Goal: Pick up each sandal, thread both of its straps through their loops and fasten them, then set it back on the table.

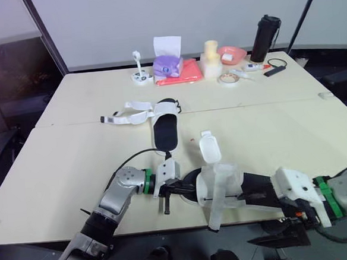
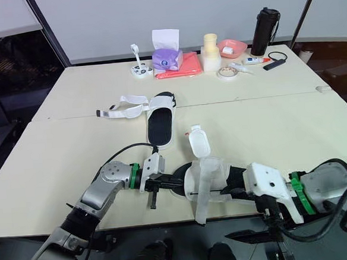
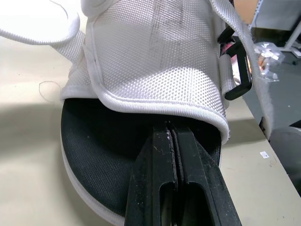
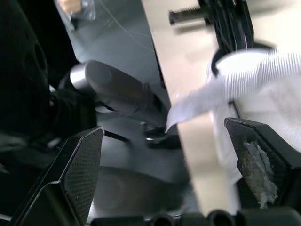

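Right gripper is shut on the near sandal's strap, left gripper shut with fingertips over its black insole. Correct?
Not quite. The right gripper is open: the right wrist view shows its fingers spread wide, and the white strap hangs loose beyond them, unpinched. The rest holds: the left gripper is shut, fingertips over the black insole of the near sandal.

both reach inward: left arm [image 1: 121, 192], jaws pressed together; right arm [image 1: 298, 196], jaws spread wide.

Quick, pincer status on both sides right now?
Left pincer: shut, tips tucked under the white upper of the near sandal; whether it grips cannot be told.
Right pincer: open, holding nothing; a loose strap hangs in front of it.
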`<act>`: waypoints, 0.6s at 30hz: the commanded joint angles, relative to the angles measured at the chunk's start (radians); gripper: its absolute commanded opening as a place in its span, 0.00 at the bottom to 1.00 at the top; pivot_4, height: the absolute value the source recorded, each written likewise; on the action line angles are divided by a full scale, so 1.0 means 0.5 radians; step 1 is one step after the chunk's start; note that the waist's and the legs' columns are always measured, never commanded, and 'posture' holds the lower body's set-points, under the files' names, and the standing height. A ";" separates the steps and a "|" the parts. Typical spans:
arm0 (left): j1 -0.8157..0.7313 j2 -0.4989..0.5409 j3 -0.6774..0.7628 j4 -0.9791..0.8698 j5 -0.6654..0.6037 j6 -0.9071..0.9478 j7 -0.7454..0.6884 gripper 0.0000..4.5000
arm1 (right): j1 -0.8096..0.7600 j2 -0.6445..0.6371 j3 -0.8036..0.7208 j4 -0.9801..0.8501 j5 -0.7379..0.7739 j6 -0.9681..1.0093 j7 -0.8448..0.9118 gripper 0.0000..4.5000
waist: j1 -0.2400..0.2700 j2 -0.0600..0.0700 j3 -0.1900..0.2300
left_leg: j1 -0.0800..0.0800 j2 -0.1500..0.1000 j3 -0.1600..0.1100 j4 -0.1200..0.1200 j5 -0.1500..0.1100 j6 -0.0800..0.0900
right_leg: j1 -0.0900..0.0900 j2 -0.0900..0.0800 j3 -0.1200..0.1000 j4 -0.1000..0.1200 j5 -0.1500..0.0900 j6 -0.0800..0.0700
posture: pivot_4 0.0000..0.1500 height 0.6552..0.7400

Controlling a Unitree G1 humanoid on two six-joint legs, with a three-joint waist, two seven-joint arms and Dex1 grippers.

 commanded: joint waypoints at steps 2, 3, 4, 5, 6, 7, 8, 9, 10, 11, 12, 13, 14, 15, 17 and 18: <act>0.062 0.021 -0.029 -0.031 0.032 0.008 -0.002 0.00 | 0.106 0.050 -0.023 -0.024 0.092 0.163 -0.122 0.99 | 0.001 -0.001 0.000 | 0.000 0.000 0.000 0.000 0.000 0.000 | 0.000 0.000 0.000 0.000 0.000 0.000 | 1.00 1.00; 0.067 0.022 -0.032 -0.040 0.034 0.010 -0.003 0.00 | 0.111 0.070 0.018 -0.005 0.099 0.194 -0.160 0.99 | 0.001 -0.001 -0.001 | 0.000 0.000 0.000 0.000 0.000 0.000 | 0.000 0.000 0.000 0.000 0.000 0.000 | 1.00 1.00; 0.073 0.023 -0.036 -0.051 0.035 0.014 -0.003 0.00 | 0.104 0.106 0.061 0.017 0.123 0.243 -0.216 0.99 | 0.001 -0.001 -0.001 | 0.000 0.000 0.001 0.000 0.000 0.000 | 0.000 0.000 0.000 0.000 0.000 0.000 | 1.00 1.00; 0.079 0.025 -0.040 -0.059 0.037 0.016 -0.003 0.00 | 0.091 0.138 0.101 0.036 0.147 0.287 -0.265 0.99 | 0.002 -0.004 -0.002 | 0.000 0.000 0.001 0.000 0.000 0.000 | 0.000 0.000 0.000 -0.001 0.000 0.000 | 1.00 1.00; 0.087 0.028 -0.041 -0.073 0.037 0.021 -0.003 0.00 | 0.084 0.160 0.122 0.041 0.169 0.322 -0.302 0.99 | 0.002 -0.005 -0.003 | 0.000 0.001 0.000 0.000 0.000 0.000 | 0.000 0.000 0.000 -0.001 0.000 0.000 | 1.00 1.00; 0.094 0.032 -0.044 -0.081 0.038 0.024 -0.005 0.00 | 0.058 0.210 0.162 0.059 0.199 0.367 -0.361 0.99 | 0.002 -0.005 -0.003 | 0.000 0.001 0.000 0.000 0.000 0.000 | 0.000 0.000 0.000 -0.001 0.000 0.000 | 1.00 1.00; 0.103 0.036 -0.047 -0.090 0.040 0.027 -0.007 0.00 | 0.033 0.260 0.209 0.073 0.223 0.403 -0.416 0.99 | 0.002 -0.005 -0.003 | 0.000 0.000 0.001 0.000 0.000 0.000 | 0.000 0.000 0.000 -0.001 0.000 0.000 | 1.00 1.00; 0.111 0.041 -0.050 -0.097 0.041 0.028 -0.008 0.00 | 0.013 0.306 0.252 0.083 0.229 0.420 -0.459 0.99 | 0.001 -0.005 -0.003 | 0.000 0.000 0.000 0.000 0.000 0.001 | 0.000 0.000 0.000 -0.001 0.000 0.000 | 1.00 1.00; 0.119 0.046 -0.054 -0.104 0.045 0.028 -0.010 0.00 | -0.018 0.363 0.287 0.094 0.262 0.452 -0.510 0.99 | 0.002 -0.005 -0.003 | 0.000 0.001 0.000 0.000 0.000 0.001 | 0.000 0.000 0.000 -0.001 0.000 0.000 | 1.00 1.00; 0.126 0.051 -0.057 -0.113 0.046 0.030 -0.010 0.00 | -0.037 0.398 0.304 0.096 0.287 0.476 -0.543 0.99 | 0.001 -0.006 -0.003 | 0.000 0.001 0.000 0.000 0.000 0.001 | 0.000 0.000 0.000 -0.001 0.000 0.000 | 1.00 1.00; 0.132 0.054 -0.059 -0.121 0.048 0.032 -0.009 0.00 | -0.069 0.443 0.319 0.105 0.331 0.516 -0.590 0.99 | 0.001 -0.005 -0.004 | 0.000 0.001 0.000 -0.001 -0.001 0.001 | 0.000 0.000 0.000 -0.001 0.000 0.000 | 1.00 1.00; 0.138 0.056 -0.060 -0.131 0.048 0.037 -0.007 0.00 | -0.108 0.497 0.338 0.119 0.368 0.554 -0.649 0.99 | 0.000 -0.006 -0.004 | 0.000 0.001 0.000 -0.001 -0.001 0.001 | 0.000 0.000 0.000 -0.002 0.000 0.000 | 1.00 1.00; 0.142 0.056 -0.060 -0.139 0.048 0.043 -0.004 0.00 | -0.147 0.554 0.362 0.136 0.399 0.585 -0.707 0.99 | 0.001 -0.006 -0.004 | 0.000 0.001 0.000 -0.001 -0.001 0.001 | 0.000 0.000 0.000 -0.002 0.000 0.000 | 1.00 1.00; 0.144 0.056 -0.060 -0.141 0.049 0.045 -0.002 0.00 | -0.185 0.605 0.383 0.152 0.429 0.615 -0.763 0.99 | 0.000 -0.007 -0.004 | 0.000 0.001 0.000 -0.001 -0.001 0.001 | 0.000 0.000 0.000 -0.002 0.000 0.000 | 1.00 1.00; 0.149 0.056 -0.061 -0.151 0.050 0.052 0.003 0.00 | -0.264 0.726 0.401 0.190 0.524 0.696 -0.894 0.99 | 0.001 -0.007 -0.005 | 0.000 0.001 0.000 -0.001 -0.001 0.001 | 0.000 0.000 0.000 -0.002 0.000 0.000 | 1.00 1.00; 0.150 0.056 -0.061 -0.154 0.051 0.055 0.006 0.00 | -0.296 0.774 0.418 0.203 0.545 0.723 -0.947 0.99 | 0.001 -0.007 -0.005 | 0.000 0.001 -0.001 -0.001 -0.001 0.001 | 0.000 0.000 0.000 -0.002 0.000 0.000 | 1.00 1.00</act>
